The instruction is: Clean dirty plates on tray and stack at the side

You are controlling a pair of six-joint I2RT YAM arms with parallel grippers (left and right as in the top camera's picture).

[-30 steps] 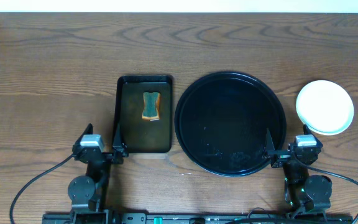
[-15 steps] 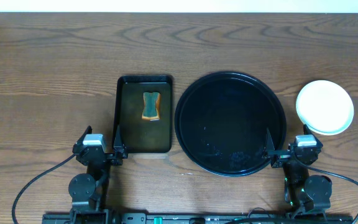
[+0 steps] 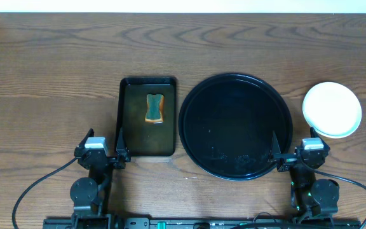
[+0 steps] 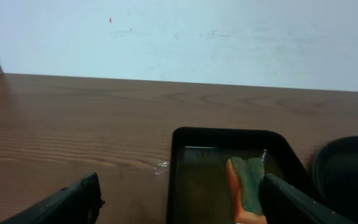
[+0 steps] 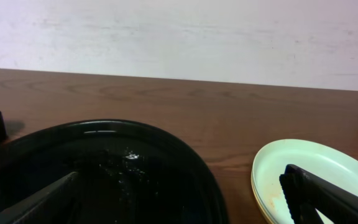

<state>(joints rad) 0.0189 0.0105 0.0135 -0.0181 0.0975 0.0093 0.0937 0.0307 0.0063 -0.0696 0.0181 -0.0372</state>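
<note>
Overhead I see the plates (image 3: 332,109) as one pale disc on the table (image 3: 56,76), right of the round tray (image 3: 236,127). The right wrist view shows a mint rim over a yellow one. Both arms sit folded low at the near edge, with the left claw (image 3: 104,144) and right claw (image 3: 292,144) spread apart. One sponge (image 3: 154,108) lies in one rectangular tray (image 3: 146,143).

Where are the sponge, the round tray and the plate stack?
sponge (image 3: 154,108), overhead view, middle of its top face.
round tray (image 3: 234,114), overhead view, bare centre of its floor.
plate stack (image 3: 331,107), overhead view, centre of the top plate.
</note>
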